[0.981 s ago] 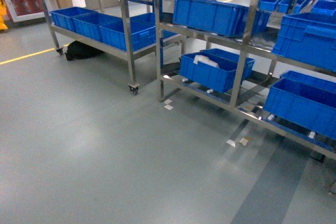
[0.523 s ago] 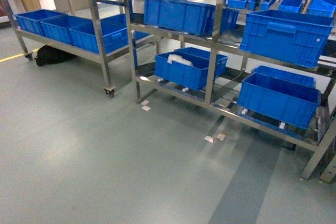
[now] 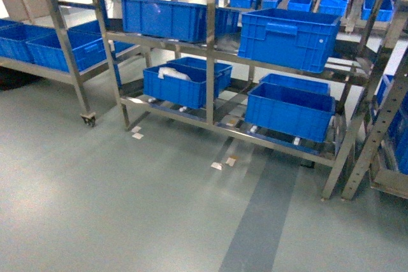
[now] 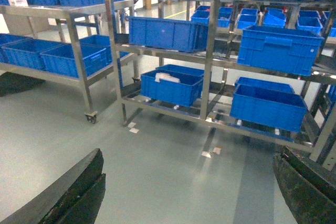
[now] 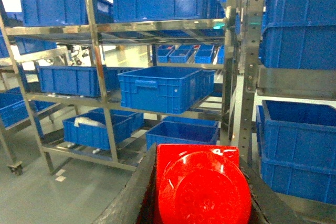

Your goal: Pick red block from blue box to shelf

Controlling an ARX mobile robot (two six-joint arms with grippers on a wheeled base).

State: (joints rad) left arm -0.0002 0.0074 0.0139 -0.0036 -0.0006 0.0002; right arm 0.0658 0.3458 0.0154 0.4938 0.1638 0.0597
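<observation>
The red block [image 5: 202, 187] fills the bottom of the right wrist view, a bright red piece with a round raised face, clamped between the two black fingers of my right gripper [image 5: 197, 153]. My left gripper [image 4: 189, 156] is open over bare grey floor, with one dark finger in each lower corner and nothing between them. The shelf [image 3: 210, 42], a shiny steel rack with perforated uprights, stands ahead in the head view and also as the shelf [image 4: 210, 51] and the shelf [image 5: 100, 51] in the wrist views. Blue boxes are in view on the racks. Neither gripper shows in the head view.
Dark blue crates [image 3: 290, 36] fill the rack's tiers, one holding white material [image 3: 172, 73]. A wheeled steel rack [image 3: 64, 62] stands at the left. A second rack upright [image 3: 376, 125] rises at the right. Tape marks [image 3: 223, 164] and a darker strip [image 3: 261, 221] mark the floor.
The racks and crates have slid leftward across the head view, and the right-hand rack with its perforated uprights has come into view.
</observation>
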